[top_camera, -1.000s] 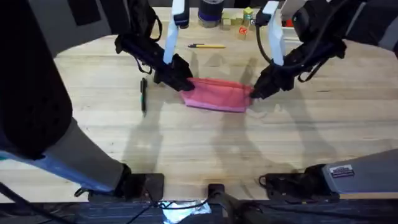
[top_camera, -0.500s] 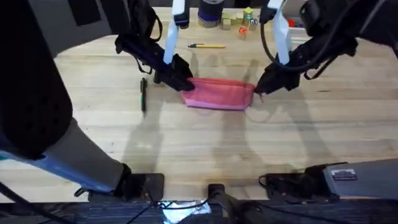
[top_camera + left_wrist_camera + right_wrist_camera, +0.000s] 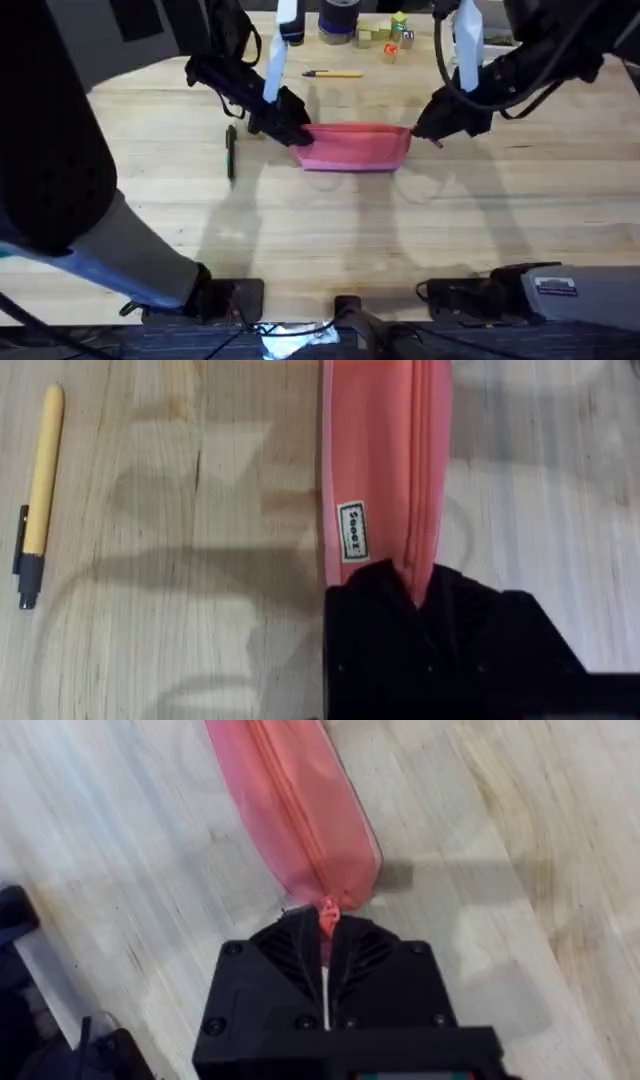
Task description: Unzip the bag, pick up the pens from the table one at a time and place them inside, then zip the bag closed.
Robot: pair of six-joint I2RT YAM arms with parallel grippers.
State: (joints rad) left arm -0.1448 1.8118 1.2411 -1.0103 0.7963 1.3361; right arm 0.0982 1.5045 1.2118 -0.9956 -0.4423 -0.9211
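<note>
The pink bag (image 3: 355,147) lies lengthwise mid-table, stretched between both grippers. My left gripper (image 3: 297,136) is shut on its left end; in the left wrist view the fabric (image 3: 385,460) runs into the black fingers (image 3: 380,630). My right gripper (image 3: 428,131) is shut on the zip pull (image 3: 327,917) at the bag's right end. The zip line (image 3: 290,810) looks closed along the length I see. The yellow pen (image 3: 335,74) (image 3: 40,480) lies behind the bag. The dark pen (image 3: 231,152) lies left of the left gripper.
A dark cylinder (image 3: 340,20) and small coloured blocks (image 3: 385,35) stand at the table's far edge. A large dark and grey shape (image 3: 60,170) covers the lower left of the overhead view. Bare wood (image 3: 340,240) stretches in front of the bag.
My right gripper has moved right and away, drawing the bag's right end with it so the bag lies straighter. The left gripper and both pens have stayed put.
</note>
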